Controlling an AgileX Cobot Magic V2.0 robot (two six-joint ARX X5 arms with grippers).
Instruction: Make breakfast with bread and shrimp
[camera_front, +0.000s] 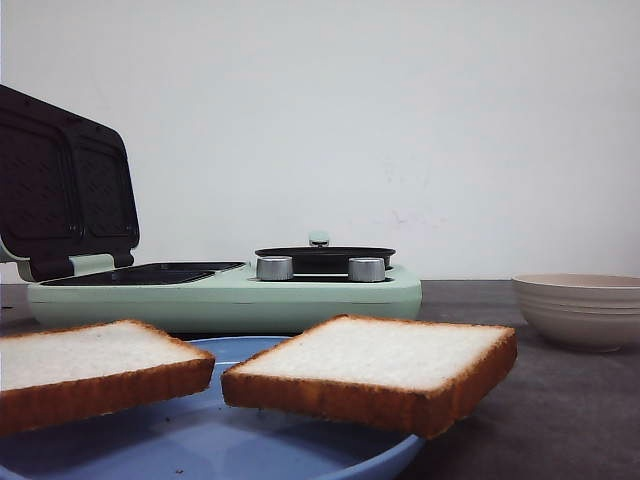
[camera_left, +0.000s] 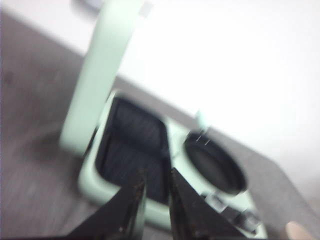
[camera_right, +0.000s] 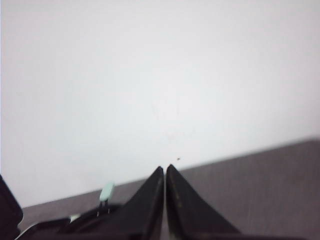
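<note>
Two slices of white bread lie on a blue plate (camera_front: 230, 440) at the front: one at the left (camera_front: 85, 355), one at the right (camera_front: 385, 355) overhanging the plate's rim. No shrimp shows in any view. Neither gripper shows in the front view. In the blurred left wrist view my left gripper (camera_left: 157, 176) points toward the sandwich maker's dark grill plate (camera_left: 132, 150), jaws a narrow gap apart and empty. My right gripper (camera_right: 165, 169) is shut and empty, pointing at the white wall.
A mint-green sandwich maker (camera_front: 230, 295) stands behind the plate, its lid (camera_front: 60, 185) raised at the left. A small black pan (camera_front: 325, 258) and two silver knobs sit on its right half. A beige bowl (camera_front: 580, 310) stands at the right, its contents hidden.
</note>
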